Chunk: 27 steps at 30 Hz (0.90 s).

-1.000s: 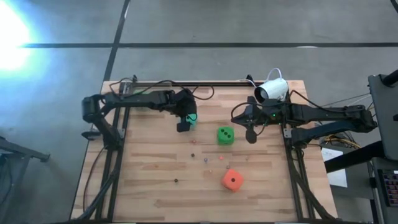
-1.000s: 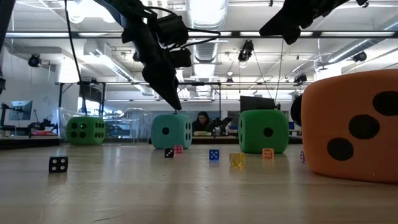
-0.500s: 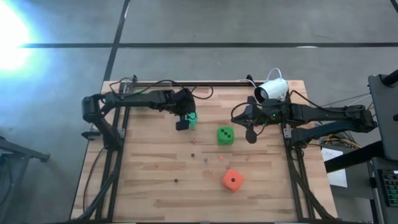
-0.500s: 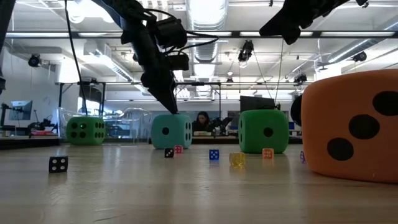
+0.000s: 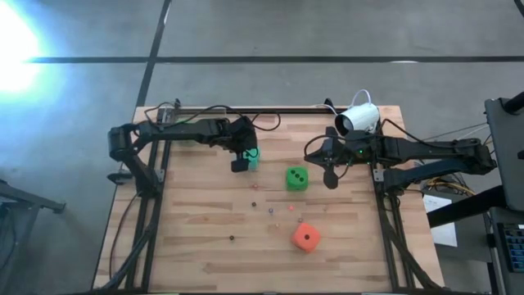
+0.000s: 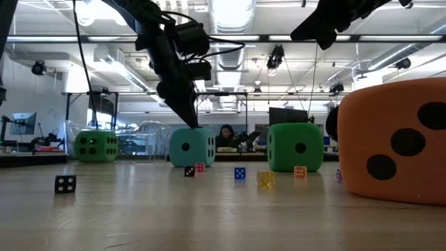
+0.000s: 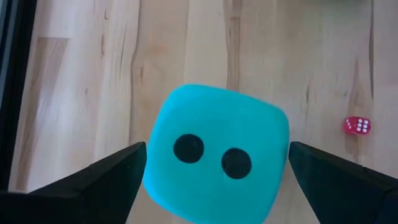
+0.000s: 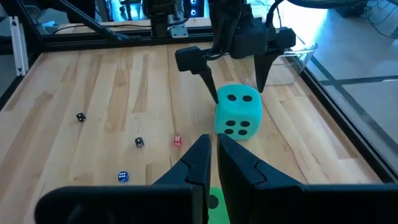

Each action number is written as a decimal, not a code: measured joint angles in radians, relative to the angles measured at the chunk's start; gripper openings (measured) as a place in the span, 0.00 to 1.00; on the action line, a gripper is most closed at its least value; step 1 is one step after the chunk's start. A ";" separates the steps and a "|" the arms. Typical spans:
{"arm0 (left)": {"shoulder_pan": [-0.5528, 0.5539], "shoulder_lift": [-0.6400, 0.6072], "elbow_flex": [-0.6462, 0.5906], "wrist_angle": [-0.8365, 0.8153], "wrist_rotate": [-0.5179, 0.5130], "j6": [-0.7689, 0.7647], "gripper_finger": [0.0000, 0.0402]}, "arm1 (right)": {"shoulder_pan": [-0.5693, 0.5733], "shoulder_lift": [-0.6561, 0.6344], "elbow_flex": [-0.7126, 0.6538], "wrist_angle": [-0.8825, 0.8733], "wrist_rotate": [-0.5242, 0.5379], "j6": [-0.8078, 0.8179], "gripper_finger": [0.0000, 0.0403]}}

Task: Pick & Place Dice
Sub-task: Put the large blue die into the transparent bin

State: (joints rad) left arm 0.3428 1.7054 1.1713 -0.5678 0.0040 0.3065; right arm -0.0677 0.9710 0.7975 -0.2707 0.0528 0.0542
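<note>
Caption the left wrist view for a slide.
Left end effector, open, straddling the teal die on the wooden table, a tiny red die nearby.

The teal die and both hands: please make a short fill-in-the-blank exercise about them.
1. The left hand has its fingers open on either side of the ____ die.
2. That die's face toward the left wrist camera shows ____ pips.
3. The right hand waits with its fingers ____.

Missing words: teal; two; shut

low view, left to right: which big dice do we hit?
green die → teal die, left claw above it → second green die → orange-red die.
</note>
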 joint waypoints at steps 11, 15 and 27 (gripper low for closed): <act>0.006 0.000 -0.043 0.048 0.016 -0.001 0.98 | 0.000 0.000 0.000 0.000 0.000 -0.002 0.07; 0.008 -0.001 -0.079 0.111 0.014 0.000 0.98 | 0.000 0.000 0.000 0.001 0.000 -0.002 0.07; 0.008 -0.011 -0.055 0.109 0.019 0.005 0.98 | 0.000 0.000 0.000 0.016 0.000 -0.006 0.07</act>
State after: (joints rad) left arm 0.3504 1.6944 1.1160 -0.4584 0.0231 0.3115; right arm -0.0677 0.9707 0.7975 -0.2550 0.0525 0.0486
